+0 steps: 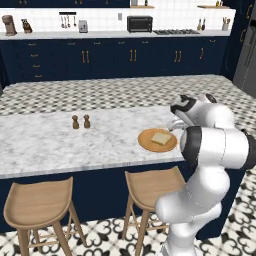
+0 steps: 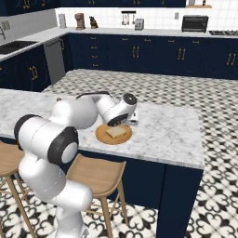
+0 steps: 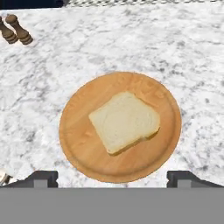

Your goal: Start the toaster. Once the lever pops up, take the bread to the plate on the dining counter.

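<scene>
Left base view: the pale golden bread slice (image 1: 161, 138) lies flat on the round orange-brown plate (image 1: 148, 143), which sits near the right end and front edge of the long white-grey marbled worktop (image 1: 60, 140). Two small brown shakers (image 1: 81, 121) stand close together to the left, with bare stone between them and the plate. Two wooden stools (image 1: 37, 202) tuck under the front edge.

Right base view: the white arm bends over the plate (image 2: 103, 136); open stone stretches right toward the corner. The silver toaster (image 2: 139, 24) stands on the far counter.

Hand view: the gripper (image 3: 113, 178) hangs released, tips spread wide, above the bread (image 3: 124, 121).
</scene>
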Controlling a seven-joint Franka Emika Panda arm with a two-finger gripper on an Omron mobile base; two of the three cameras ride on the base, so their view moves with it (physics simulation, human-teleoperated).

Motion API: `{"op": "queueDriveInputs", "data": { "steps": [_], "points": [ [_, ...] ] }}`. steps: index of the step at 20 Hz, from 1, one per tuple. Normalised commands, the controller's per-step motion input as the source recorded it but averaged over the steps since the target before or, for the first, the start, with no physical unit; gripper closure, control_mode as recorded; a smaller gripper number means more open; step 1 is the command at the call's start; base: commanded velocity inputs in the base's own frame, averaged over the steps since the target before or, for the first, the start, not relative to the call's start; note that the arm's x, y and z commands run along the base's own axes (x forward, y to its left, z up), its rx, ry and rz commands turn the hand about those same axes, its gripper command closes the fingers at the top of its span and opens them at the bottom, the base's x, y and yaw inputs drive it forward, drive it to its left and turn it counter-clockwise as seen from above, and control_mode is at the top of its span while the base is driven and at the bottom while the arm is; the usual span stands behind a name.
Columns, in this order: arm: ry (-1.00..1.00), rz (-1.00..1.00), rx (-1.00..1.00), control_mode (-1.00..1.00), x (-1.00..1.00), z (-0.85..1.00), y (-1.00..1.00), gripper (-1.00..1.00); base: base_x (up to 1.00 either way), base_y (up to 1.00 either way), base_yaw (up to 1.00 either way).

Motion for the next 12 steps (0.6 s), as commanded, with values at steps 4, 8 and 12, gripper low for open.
{"op": "queueDriveInputs", "data": {
  "steps": [4, 8, 12],
  "points": [
    [0.1, -0.33, -0.01, -1.0, -1.0, 0.3, 0.65, -1.0, 0.0, 0.0, 0.0],
    [0.01, -0.35, -0.05, -1.0, -1.0, 0.05, 0.41, -1.0, 0.0, 0.0, 0.0],
    [0.0, -0.27, -0.09, -1.0, -1.0, 0.08, 0.29, -1.0, 0.0, 0.0, 0.0]
  ]
}}
